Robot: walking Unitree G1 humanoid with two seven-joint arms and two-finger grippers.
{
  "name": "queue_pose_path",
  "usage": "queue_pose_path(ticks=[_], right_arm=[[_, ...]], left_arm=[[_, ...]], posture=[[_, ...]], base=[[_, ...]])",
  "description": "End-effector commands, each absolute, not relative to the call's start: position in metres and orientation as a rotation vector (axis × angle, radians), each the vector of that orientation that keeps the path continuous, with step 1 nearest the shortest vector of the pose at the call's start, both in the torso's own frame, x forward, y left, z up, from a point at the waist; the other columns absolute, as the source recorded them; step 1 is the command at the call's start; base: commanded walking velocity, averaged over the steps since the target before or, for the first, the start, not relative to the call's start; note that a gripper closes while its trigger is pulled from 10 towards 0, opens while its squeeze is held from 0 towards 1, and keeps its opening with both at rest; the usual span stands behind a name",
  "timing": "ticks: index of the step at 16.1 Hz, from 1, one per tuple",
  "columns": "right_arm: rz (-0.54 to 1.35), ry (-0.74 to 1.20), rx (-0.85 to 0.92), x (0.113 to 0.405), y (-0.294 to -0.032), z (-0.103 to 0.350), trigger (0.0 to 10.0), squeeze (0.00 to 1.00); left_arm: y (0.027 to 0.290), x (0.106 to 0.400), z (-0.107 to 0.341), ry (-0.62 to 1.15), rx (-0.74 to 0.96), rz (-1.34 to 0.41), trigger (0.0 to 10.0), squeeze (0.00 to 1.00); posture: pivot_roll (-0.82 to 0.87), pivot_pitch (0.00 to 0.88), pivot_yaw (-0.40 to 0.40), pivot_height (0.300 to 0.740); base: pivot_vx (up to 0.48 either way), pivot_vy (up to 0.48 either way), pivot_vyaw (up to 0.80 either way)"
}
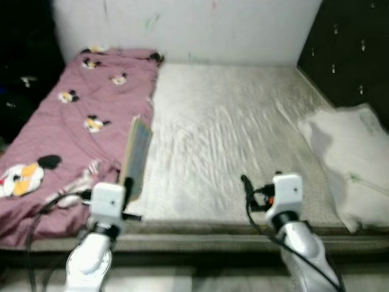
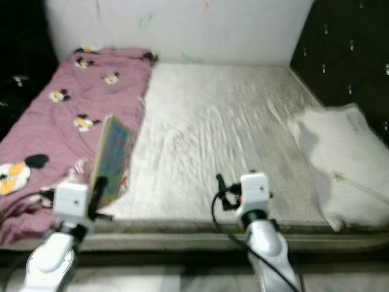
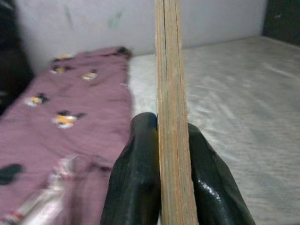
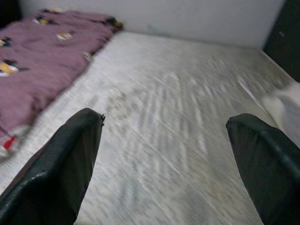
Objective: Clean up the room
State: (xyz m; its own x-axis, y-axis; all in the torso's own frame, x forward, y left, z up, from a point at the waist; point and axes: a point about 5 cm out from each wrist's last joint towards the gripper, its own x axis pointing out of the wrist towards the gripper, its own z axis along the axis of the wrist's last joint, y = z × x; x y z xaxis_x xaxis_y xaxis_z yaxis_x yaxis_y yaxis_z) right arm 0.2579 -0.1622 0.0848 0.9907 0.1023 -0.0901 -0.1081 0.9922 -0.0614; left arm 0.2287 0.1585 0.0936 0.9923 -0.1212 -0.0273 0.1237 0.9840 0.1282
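Left tool (image 3: 171,154) clamps a thin book (image 1: 136,155) upright above the bed's (image 1: 231,128) near edge, beside the purple blanket (image 1: 73,121); right tool (image 4: 164,154), fingers spread, hovers over bare mattress, white pillow (image 1: 349,164) at far right.

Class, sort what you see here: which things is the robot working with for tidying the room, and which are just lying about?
In the job:
- book, upright, clamped edge-on in the left gripper
- right gripper, open, above the mattress

Lying about:
- purple cartoon blanket
- white pillow
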Motion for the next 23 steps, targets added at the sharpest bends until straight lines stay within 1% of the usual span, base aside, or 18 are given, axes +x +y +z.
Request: queue_pose_path(ticks=[1, 7, 23], right_arm=[[0.094, 0.073, -0.059, 0.2605, -0.1630, 0.0878, 10.0, 0.00], [0.093, 0.071, -0.059, 0.2613, -0.1629, 0.0878, 10.0, 0.00], [0.089, 0.071, -0.059, 0.2627, -0.1639, 0.0874, 10.0, 0.00]], left_arm=[[0.1577, 0.2305, 0.1034, -0.036, 0.132, -0.141, 10.0, 0.00], [0.1560, 0.2309, 0.1052, -0.052, 0.113, -0.167, 10.0, 0.00], [0.1553, 0.2319, 0.1044, -0.046, 0.104, -0.184, 10.0, 0.00]], posture=[[0.00, 0.019, -0.007, 0.740], [0.00, 0.018, -0.006, 0.740], [0.00, 0.014, -0.005, 0.740]], base=[[0.000, 0.000, 0.00], [0.000, 0.000, 0.00], [0.308, 0.000, 0.00]])
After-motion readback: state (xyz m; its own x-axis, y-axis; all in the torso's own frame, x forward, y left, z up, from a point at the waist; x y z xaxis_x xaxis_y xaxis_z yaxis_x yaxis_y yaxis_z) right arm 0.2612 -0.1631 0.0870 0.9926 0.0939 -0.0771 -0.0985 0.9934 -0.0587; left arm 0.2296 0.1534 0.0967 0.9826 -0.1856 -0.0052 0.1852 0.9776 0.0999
